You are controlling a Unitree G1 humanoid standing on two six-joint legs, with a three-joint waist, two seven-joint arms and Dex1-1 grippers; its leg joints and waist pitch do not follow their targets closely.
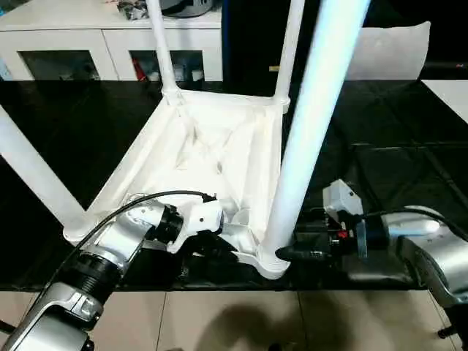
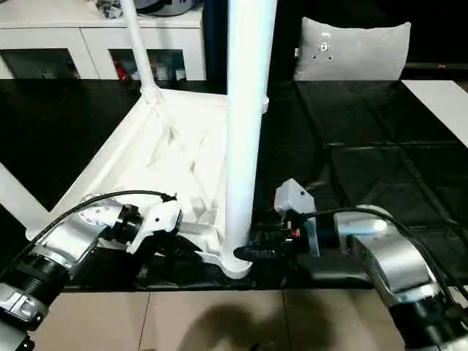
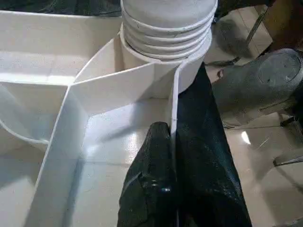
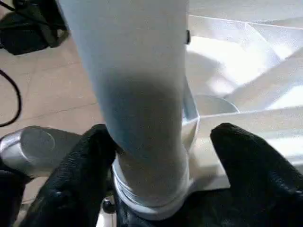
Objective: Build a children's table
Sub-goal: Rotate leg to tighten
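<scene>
At the near edge of the black worktop (image 2: 365, 124) the children's table (image 1: 212, 146) lies upside down, ribbed underside up, its legs rising from the corner sockets.

Nearest the robot stands the near leg (image 2: 245, 110), its threaded foot seated in the near corner socket (image 3: 163, 61). The right gripper (image 4: 163, 156) straddles that leg just above the socket: its jaws stand fairly wide, one black finger (image 4: 78, 170) against one flank of the leg and the other (image 4: 251, 165) a little off the opposite flank, so whether they press it firmly cannot be told.

Just beside it, the left gripper (image 3: 173, 184) has its jaws pinched nearly together on the thin upright side wall (image 3: 173, 109) of the tabletop next to the socket.

Further back, two more legs (image 1: 162, 44) stand in the far corners, and another (image 1: 36, 175) leans out at the robot's left. Beyond is a white glass-doored cabinet (image 1: 110, 44).

The table looks like light, hollow moulded plastic: stiff along the ribs, but smooth and glossy, so it will likely slide on the worktop. The wall by the socket seems the best place to steady it. The tapered leg is slick; a low hold near the thread should turn it with least wobble.
</scene>
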